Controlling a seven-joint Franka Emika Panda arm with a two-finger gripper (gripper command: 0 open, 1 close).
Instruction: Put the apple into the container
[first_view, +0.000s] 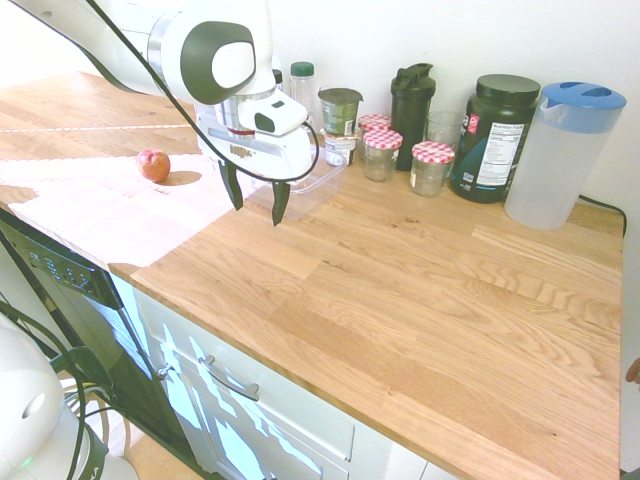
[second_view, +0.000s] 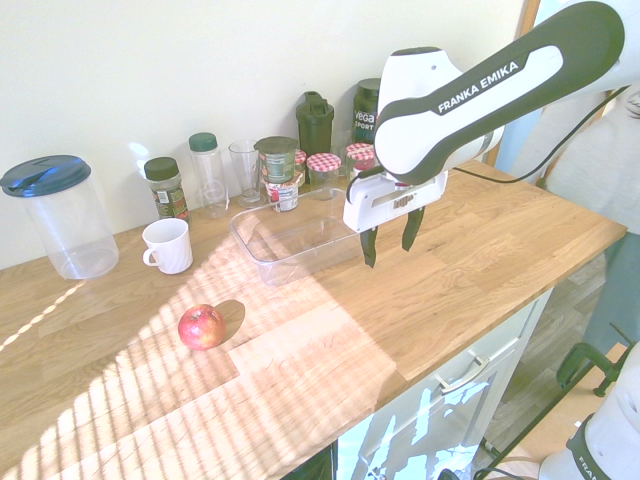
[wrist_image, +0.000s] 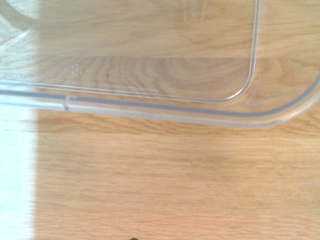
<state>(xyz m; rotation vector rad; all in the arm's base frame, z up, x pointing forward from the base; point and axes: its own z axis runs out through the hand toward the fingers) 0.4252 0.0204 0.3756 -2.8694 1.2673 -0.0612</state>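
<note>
The small red apple (first_view: 153, 165) (second_view: 201, 326) lies on the wooden counter in a sunlit patch, well away from the arm. The clear plastic container (second_view: 291, 241) (first_view: 312, 187) sits empty near the jars; its rounded rim (wrist_image: 165, 107) fills the wrist view. My gripper (first_view: 255, 201) (second_view: 390, 238) hangs open and empty just above the counter, right beside the container's front corner, on the side away from the apple in the second exterior view.
A white mug (second_view: 168, 246), a blue-lidded pitcher (second_view: 60, 215) (first_view: 560, 155), several checker-lidded jars (first_view: 432, 166), dark tubs and shaker bottles (first_view: 411, 100) line the wall behind the container. The counter's front edge (first_view: 300, 375) drops to white drawers.
</note>
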